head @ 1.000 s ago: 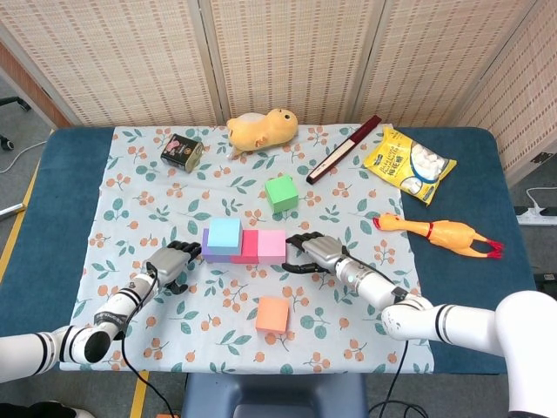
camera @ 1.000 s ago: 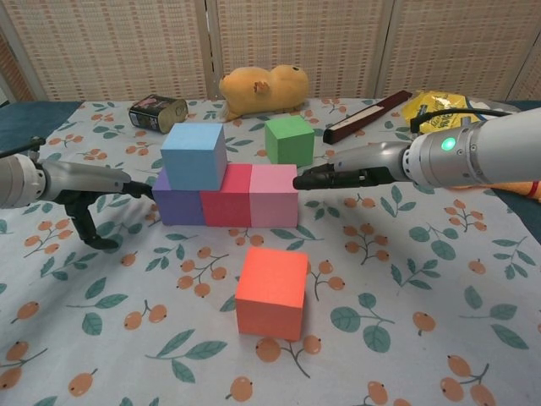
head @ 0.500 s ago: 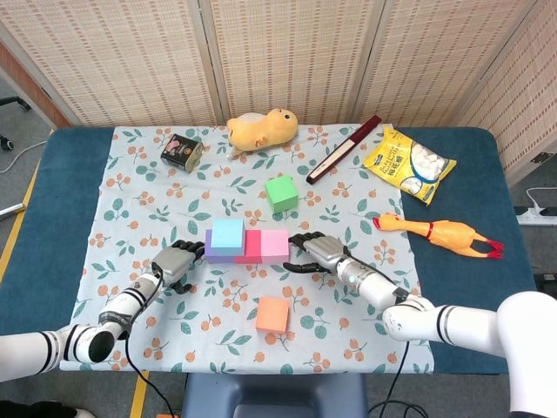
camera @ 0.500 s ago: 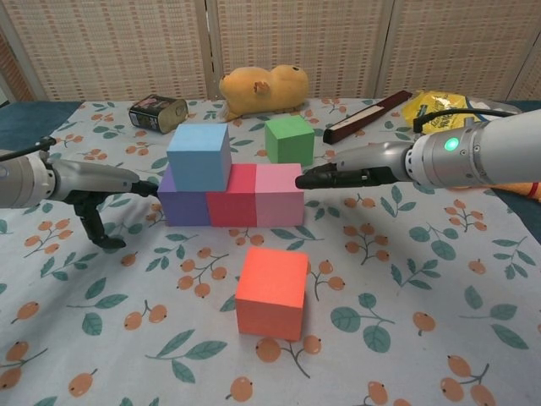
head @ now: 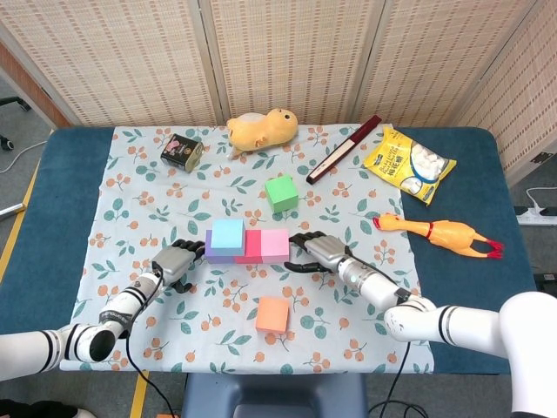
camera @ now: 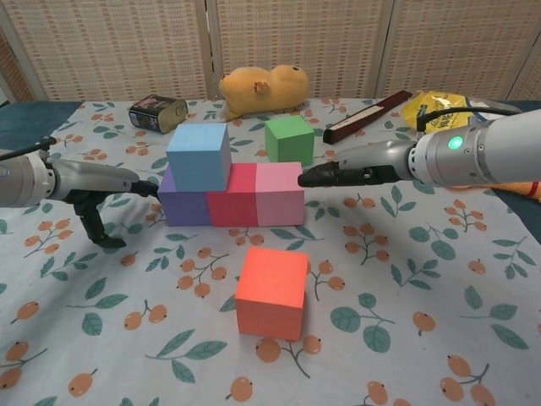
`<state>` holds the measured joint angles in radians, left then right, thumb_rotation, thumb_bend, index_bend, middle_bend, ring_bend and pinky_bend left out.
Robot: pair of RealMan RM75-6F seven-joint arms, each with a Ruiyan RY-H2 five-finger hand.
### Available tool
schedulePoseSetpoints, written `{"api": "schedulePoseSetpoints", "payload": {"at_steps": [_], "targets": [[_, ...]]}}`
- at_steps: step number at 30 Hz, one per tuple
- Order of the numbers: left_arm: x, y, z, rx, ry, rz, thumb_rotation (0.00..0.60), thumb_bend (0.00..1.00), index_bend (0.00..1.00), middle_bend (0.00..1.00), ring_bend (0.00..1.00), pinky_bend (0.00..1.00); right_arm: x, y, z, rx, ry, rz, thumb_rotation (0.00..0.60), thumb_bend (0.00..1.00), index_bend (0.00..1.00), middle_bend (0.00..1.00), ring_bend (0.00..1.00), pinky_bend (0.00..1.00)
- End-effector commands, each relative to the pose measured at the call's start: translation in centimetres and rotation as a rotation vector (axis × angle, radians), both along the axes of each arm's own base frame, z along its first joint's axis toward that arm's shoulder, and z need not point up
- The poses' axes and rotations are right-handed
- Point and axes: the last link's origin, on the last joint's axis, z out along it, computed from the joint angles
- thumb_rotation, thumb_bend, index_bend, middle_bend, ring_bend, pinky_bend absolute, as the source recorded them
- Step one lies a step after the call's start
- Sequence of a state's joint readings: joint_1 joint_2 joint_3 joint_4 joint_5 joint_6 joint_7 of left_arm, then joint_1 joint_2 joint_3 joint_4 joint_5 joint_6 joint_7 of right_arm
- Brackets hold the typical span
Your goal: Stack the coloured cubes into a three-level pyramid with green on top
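- An indoor robot test setup, staged like a lab.
- A blue table (head: 35, 261) under a floral cloth (head: 130, 200).
- Woven folding screens (head: 287, 52) behind.
- Floor tape (head: 17, 235) alongside.

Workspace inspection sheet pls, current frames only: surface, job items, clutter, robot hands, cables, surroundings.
Surface: floral cloth over a blue table.
Job's things: purple, red, pink cubes in a row; blue cube on the purple-red end; orange cube loose in front; green cube loose behind.
Clutter: tin, plush toy, dark stick, snack bag, rubber chicken.
Robot hands: left robot hand by the purple cube, right robot hand by the pink; both hold nothing.
Cables: one at floor left, others along the arms and at the power strip on the right.
Surroundings: woven screens.
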<state>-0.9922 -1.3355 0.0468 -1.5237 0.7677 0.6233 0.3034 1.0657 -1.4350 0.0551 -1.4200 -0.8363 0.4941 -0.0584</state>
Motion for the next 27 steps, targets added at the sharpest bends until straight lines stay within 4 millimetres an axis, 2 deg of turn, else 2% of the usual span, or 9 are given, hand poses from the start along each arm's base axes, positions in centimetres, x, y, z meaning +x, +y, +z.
{"api": "schedulePoseSetpoints", "payload": {"at_steps": [1,10,21,27], "targets": [[-0.2,0.0,0.1,0.0,0.003,0.007,0.6,0.37,0.0,0.0,0.0,0.0,-0.1,0.0,0.1,-0.002,0.0,-0.003,0.0,0.22,0.0,0.02,0.0,0.0],[-0.6,-0.2,0.2,-0.002,0.009,0.017,0.6,0.37,0.01,0.0,0.0,0.0,-0.4,0.3,0.4,-0.002,0.001,-0.011,0.0,0.22,0.0,0.02,0.0,0.0],[1.5,0.1,-0.4,-0.008,-0.017,-0.033,0.6,0.37,0.01,0.0,0.0,0.0,0.0,0.8,-0.1,0.017,-0.012,-0.01,0.0,0.22,0.0,0.02,0.0,0.0],[1.4,0.4,-0.4,-0.008,-0.008,-0.025,0.6,0.37,0.01,0.0,0.0,0.0,-0.2,0.7,0.1,0.009,-0.01,-0.013,0.0,0.22,0.0,0.02,0.0,0.0]]}}
